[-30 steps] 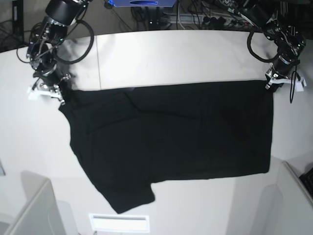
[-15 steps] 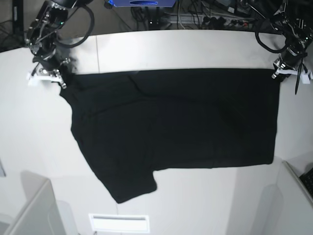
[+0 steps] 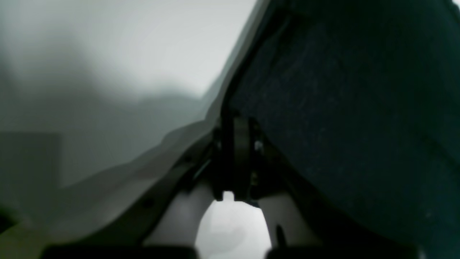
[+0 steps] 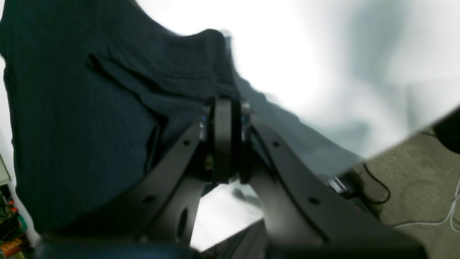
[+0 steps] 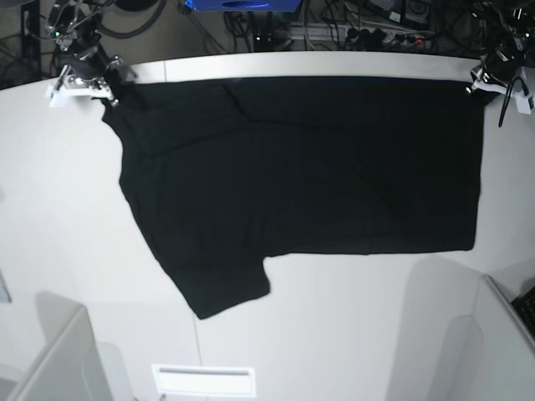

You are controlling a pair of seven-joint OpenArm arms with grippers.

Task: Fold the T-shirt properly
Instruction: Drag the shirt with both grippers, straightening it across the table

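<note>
The black T-shirt (image 5: 301, 175) hangs stretched between my two grippers, plain black side showing, its top edge near the far edge of the white table (image 5: 58, 209). One sleeve droops at the lower left. My right gripper (image 5: 107, 82) is shut on the shirt's upper left corner; in the right wrist view the jaws (image 4: 222, 108) pinch black cloth (image 4: 90, 108). My left gripper (image 5: 478, 83) is shut on the upper right corner; the left wrist view shows the closed gripper (image 3: 239, 126) against the cloth (image 3: 359, 118).
A white slotted plate (image 5: 203, 380) lies at the table's front edge. Grey panels stand at the front left (image 5: 50, 359) and front right (image 5: 501, 334) corners. Cables and a blue device (image 5: 242, 5) lie behind the table.
Both grippers have moved toward the far edge of the table, carrying the shirt's top edge with them. The whole shirt has shifted farther back and stays stretched.
</note>
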